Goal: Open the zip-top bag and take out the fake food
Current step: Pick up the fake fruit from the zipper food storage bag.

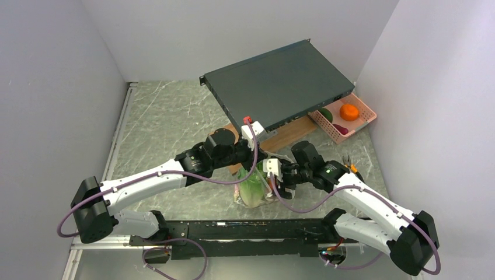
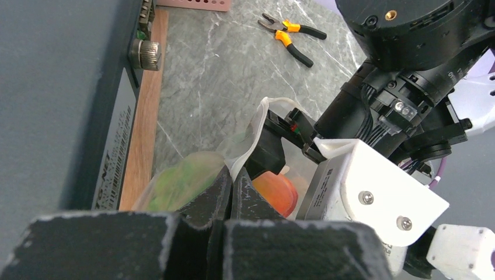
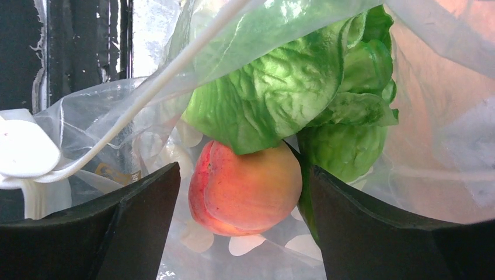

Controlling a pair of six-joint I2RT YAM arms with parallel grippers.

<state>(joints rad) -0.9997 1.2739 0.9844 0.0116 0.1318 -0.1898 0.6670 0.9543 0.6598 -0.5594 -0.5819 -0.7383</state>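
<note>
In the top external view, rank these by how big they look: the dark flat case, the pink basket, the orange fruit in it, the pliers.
1. dark flat case
2. pink basket
3. orange fruit and pliers: these look about alike, and the right arm hides part of the pliers, so they are not ranked.

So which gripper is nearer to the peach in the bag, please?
Right. The right gripper is open inside the zip-top bag, fingers either side of the peach; the left gripper pinches the bag's rim beside it.

Grey marbled table [image 1: 163, 111]: wooden board [image 1: 289, 135], pink basket [image 1: 366, 109], pliers [image 2: 292, 38] at right; zip-top bag [image 1: 255, 191] near front.
</note>
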